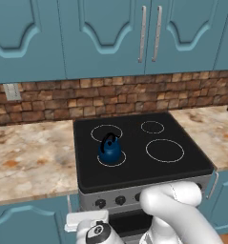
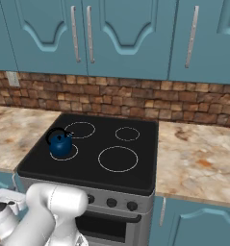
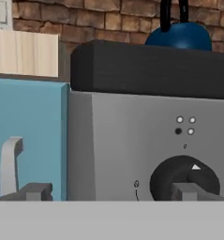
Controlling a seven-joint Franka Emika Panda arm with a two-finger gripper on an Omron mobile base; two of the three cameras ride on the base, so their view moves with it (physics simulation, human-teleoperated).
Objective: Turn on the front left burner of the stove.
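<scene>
Jaws wide apart, right fingertip [image 3: 190,191] seemingly against black knob [image 3: 181,176] on stove [image 3: 132,140] front

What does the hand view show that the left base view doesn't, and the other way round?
Hand view: the gripper open, one fingertip against a black knob, with a four-dot burner diagram above it. Left base view: the cooktop's four white rings, including the front left burner, and the upper cabinets. Both: the blue kettle, the stove and the brick backsplash.

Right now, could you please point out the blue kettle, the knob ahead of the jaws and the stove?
blue kettle [image 1: 110,151]: left base view, its body.
knob [image 3: 179,176]: hand view, its black face.
stove [image 2: 95,175]: right base view, bare black glass.
</scene>
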